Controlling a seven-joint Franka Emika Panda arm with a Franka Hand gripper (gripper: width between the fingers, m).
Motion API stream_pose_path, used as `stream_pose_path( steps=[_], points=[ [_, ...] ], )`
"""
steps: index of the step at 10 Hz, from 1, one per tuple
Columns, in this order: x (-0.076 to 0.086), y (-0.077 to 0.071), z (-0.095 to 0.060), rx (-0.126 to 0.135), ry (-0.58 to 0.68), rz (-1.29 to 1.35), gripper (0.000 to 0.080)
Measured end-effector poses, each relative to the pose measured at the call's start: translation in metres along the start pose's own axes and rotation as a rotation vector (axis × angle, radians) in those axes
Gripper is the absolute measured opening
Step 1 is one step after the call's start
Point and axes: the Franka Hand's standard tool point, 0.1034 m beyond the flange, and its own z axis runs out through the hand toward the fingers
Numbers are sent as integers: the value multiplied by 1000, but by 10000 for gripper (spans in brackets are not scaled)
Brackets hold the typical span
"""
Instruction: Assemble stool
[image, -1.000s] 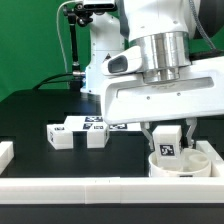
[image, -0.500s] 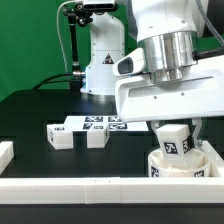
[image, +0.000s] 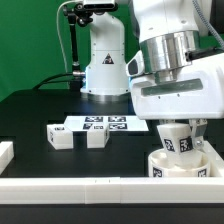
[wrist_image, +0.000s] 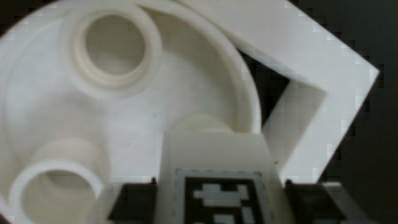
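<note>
The black surface (image: 40, 110) took up most of the exterior view, with the white arm (image: 175, 60) looming over its right side. A long border rail (image: 90, 186) ran along the near edge. Tucked into the corner on the exterior view's right sat the round seat (image: 160, 168), lying flat. In the wrist view the seat (wrist_image: 54, 110) showed two round sockets, one further off (wrist_image: 112, 45) and one close by (wrist_image: 63, 185).

The marker board (image: 100, 124) lay mid-surface, and just in front of it were two loose legs (image: 58, 137) (image: 96, 138), well apart from the seat.

The pincer (image: 178, 138) was clamped on a third leg (image: 178, 146), tilted with its tag facing out, right over the seat. Couldn't tell if the held leg was already touching it. From the wrist, that leg (wrist_image: 222, 175) looked to sit beside the near socket, not over it.

So my read: this was the turn-the-leg-in-its-socket step, already under way, with no legs seated. To do it well I'd keep the leg's end dead centre in its socket, get it vertical, then turn it slow. The seat being braced in the corner should help stop it sliding. A tilted leg would probably just jam on the socket rim.
</note>
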Motion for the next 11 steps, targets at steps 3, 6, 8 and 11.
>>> stream_pose_path(
  steps=[3,6,8,11],
  points=[
    [-4,0,1,11,-17,215,340],
    [-6,0,1,13,-27,306,549],
    [-6,-1,-4,5,-36,275,630],
    [-4,-6,-22,25,-34,226,645]
  ],
)
